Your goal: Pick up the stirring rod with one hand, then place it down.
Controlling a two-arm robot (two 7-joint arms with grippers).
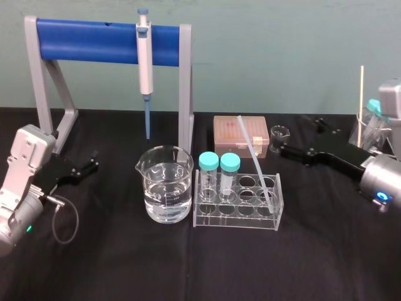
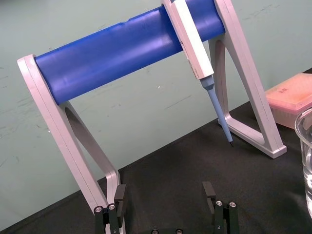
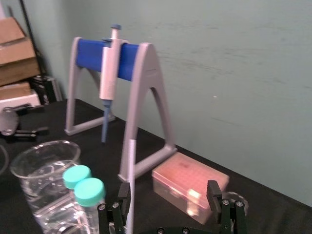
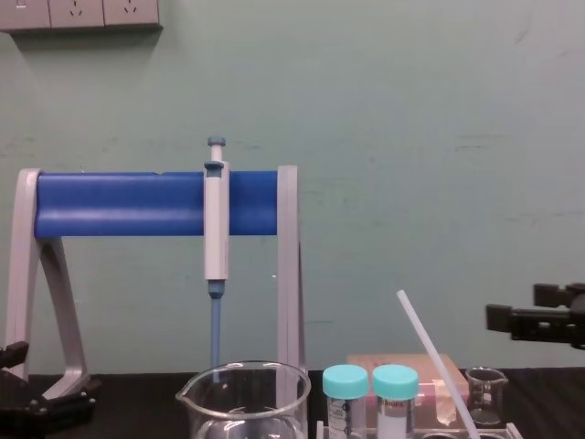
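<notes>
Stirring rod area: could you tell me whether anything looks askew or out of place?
The stirring rod leans askew in the clear tube rack, its top tilted toward the pink box behind, rather than standing upright.

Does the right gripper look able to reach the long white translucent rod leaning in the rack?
Likely yes: the open right gripper sits near the rod, whose upper length leans free.

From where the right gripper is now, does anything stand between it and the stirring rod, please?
Nothing visibly blocks it. The open right gripper hangs right of the stirring rod, which leans in the tube rack. The small beaker stands close between them, but lower than the gripper. The left gripper rests far left.
</notes>
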